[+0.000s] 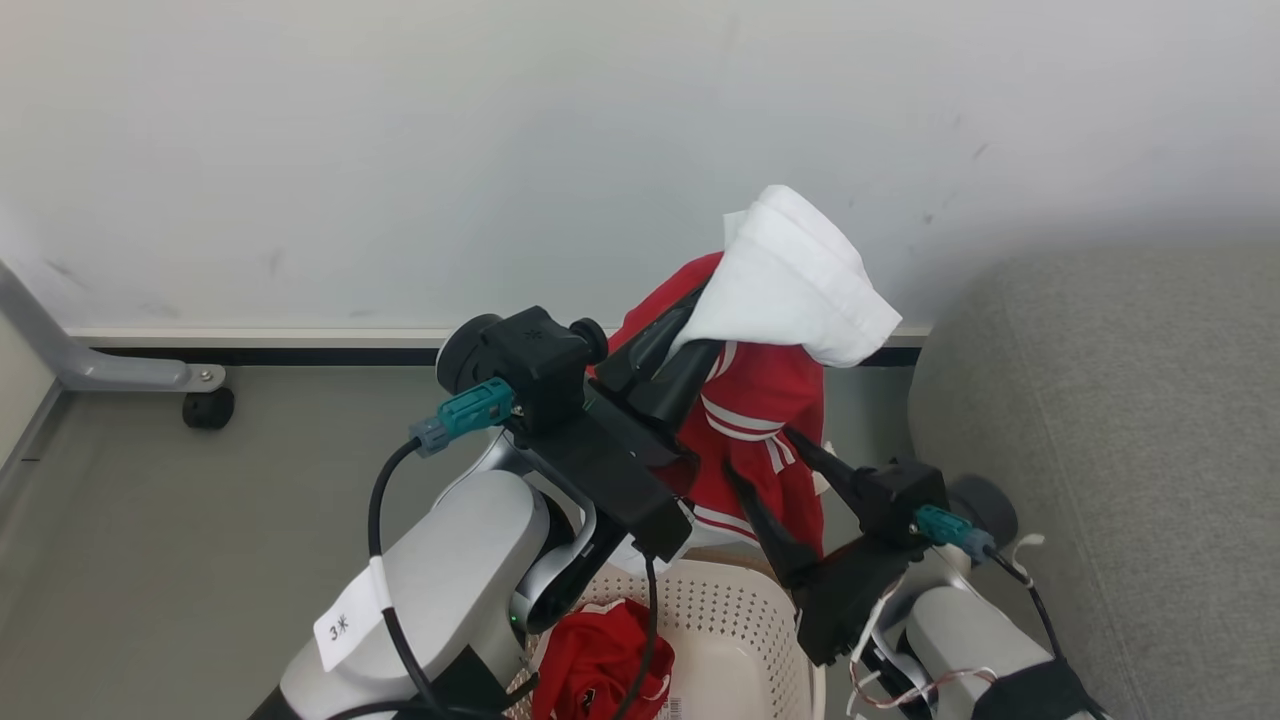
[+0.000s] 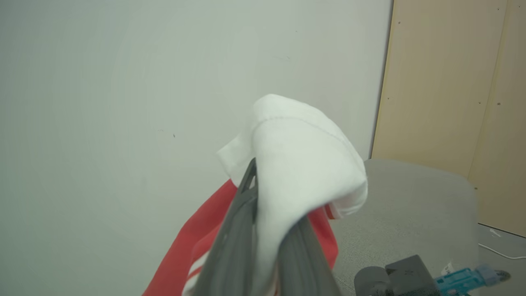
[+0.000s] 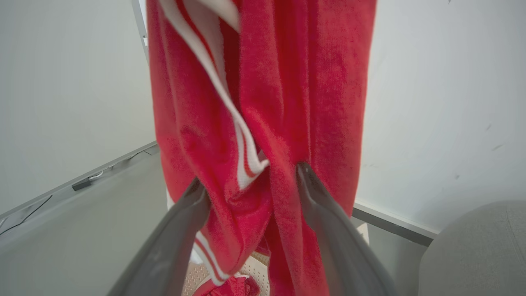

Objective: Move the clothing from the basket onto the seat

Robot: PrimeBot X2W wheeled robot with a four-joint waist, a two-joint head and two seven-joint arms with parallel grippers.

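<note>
The clothing is in two places. Nearest, low at the robot's front, the plain red garment lies bunched in the basket, toward its left side, with a black cable from the left arm hanging across it. Just above the basket's mouth the right jaws stand spread, one dark finger on either side of the hanging tail of the striped garment. The cloth fills the gap between them, but they are not pinched on it.

Higher and a little further out, the left jaws are pressed together on that same garment. They pinch its white panel, which flops over the fingertips like a hood. The red part with its thin white stripes hangs straight down from there, its lower end reaching about the basket's rim.

The right arm stands between the hanging garment and the seat, whose rounded grey edge begins just beside the basket on the robot's right. To the left the grey floor lies open as far as a metal leg on a black castor. The pale wall with its dark skirting runs close behind everything. Past the seat, the left wrist view shows a light wooden panel and a white cord on the floor.
</note>
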